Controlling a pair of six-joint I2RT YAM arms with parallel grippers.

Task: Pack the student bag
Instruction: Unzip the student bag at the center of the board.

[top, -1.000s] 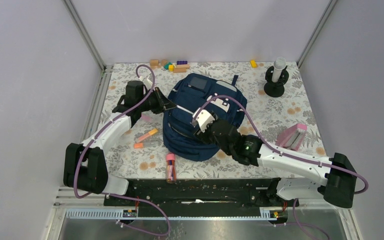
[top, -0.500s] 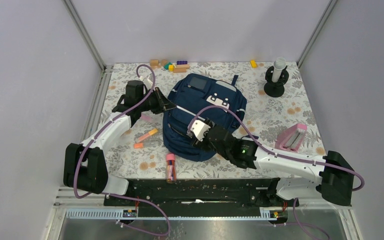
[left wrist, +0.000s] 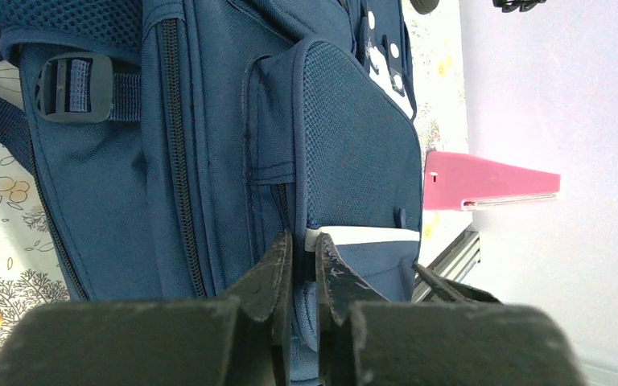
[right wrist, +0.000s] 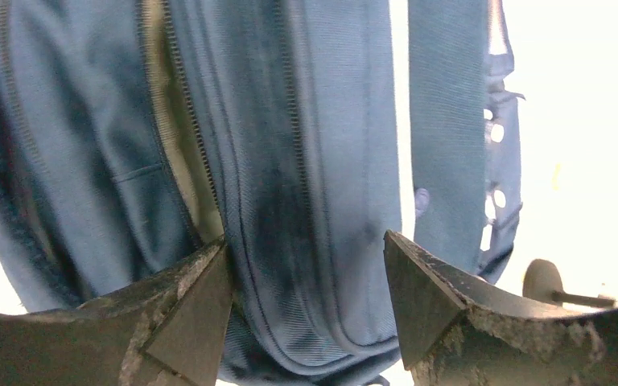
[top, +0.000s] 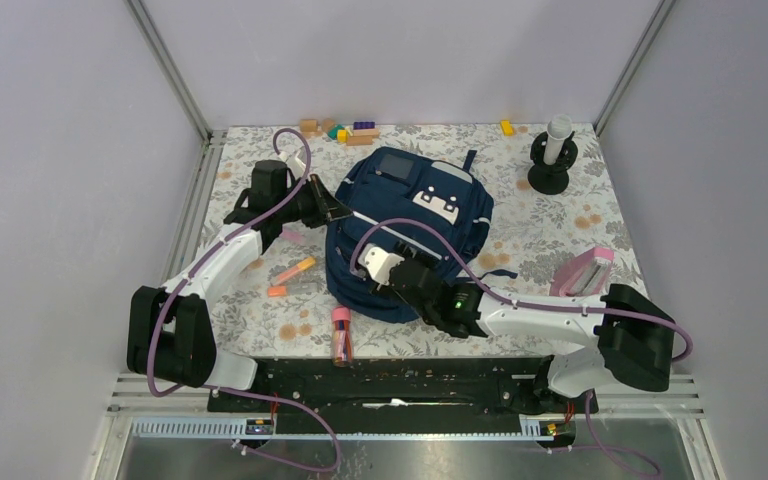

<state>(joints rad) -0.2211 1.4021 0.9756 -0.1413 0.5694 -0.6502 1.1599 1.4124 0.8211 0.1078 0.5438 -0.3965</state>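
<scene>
The student bag [top: 415,215] is a navy backpack lying flat in the middle of the table. My left gripper [top: 343,212] is at the bag's left side. In the left wrist view it [left wrist: 304,251] is shut on a fold of the student bag [left wrist: 209,121] beside the light reflective stripe [left wrist: 366,236]. My right gripper [top: 368,262] is over the near front part of the bag. In the right wrist view its jaws [right wrist: 306,273] stand open on either side of a ridge of the bag's fabric [right wrist: 330,129], next to an unzipped seam with tan lining [right wrist: 173,129].
Two orange markers [top: 295,270] and a pink-capped tube [top: 341,335] lie left of and in front of the bag. A pink box [top: 585,272] sits at the right. At the back stand a black holder with a white cylinder [top: 552,150] and some wooden blocks [top: 342,130].
My right arm has moved down toward the bag, and its jaws have opened wider. The left arm and the bag have stayed put.
</scene>
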